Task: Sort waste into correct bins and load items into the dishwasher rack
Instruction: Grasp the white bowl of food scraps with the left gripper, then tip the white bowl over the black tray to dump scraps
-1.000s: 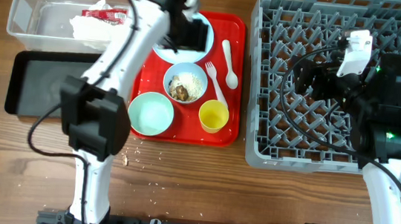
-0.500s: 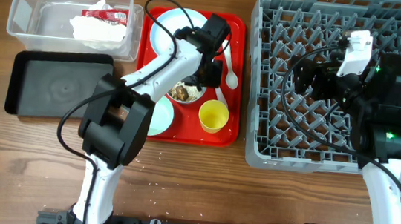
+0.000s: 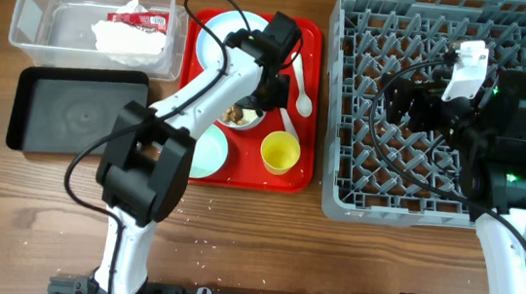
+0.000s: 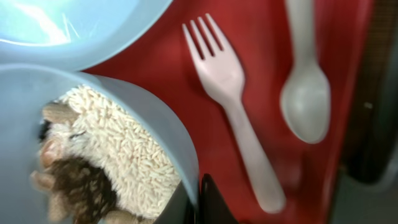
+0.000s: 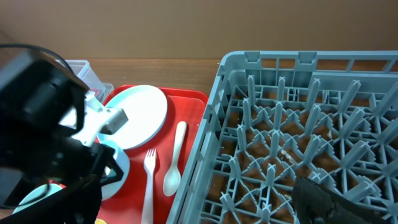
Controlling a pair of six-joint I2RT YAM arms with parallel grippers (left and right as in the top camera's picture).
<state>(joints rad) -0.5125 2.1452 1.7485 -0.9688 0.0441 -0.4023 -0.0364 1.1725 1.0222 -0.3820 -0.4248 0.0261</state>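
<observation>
Now the left gripper [image 4: 196,202] is shut tight on the rim of the rice bowl [image 4: 124,99], which sits on the red tray [image 4: 261,37]. The right gripper [image 3: 400,98] hangs over the rack [image 3: 336,199]. I cannot tell if it is apart or together.

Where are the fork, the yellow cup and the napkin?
fork [image 4: 219,78], left wrist view, on its head just below the prongs.
yellow cup [image 3: 280,153], overhead view, on its open inside.
napkin [image 3: 129,43], overhead view, on its crumpled middle.
</observation>
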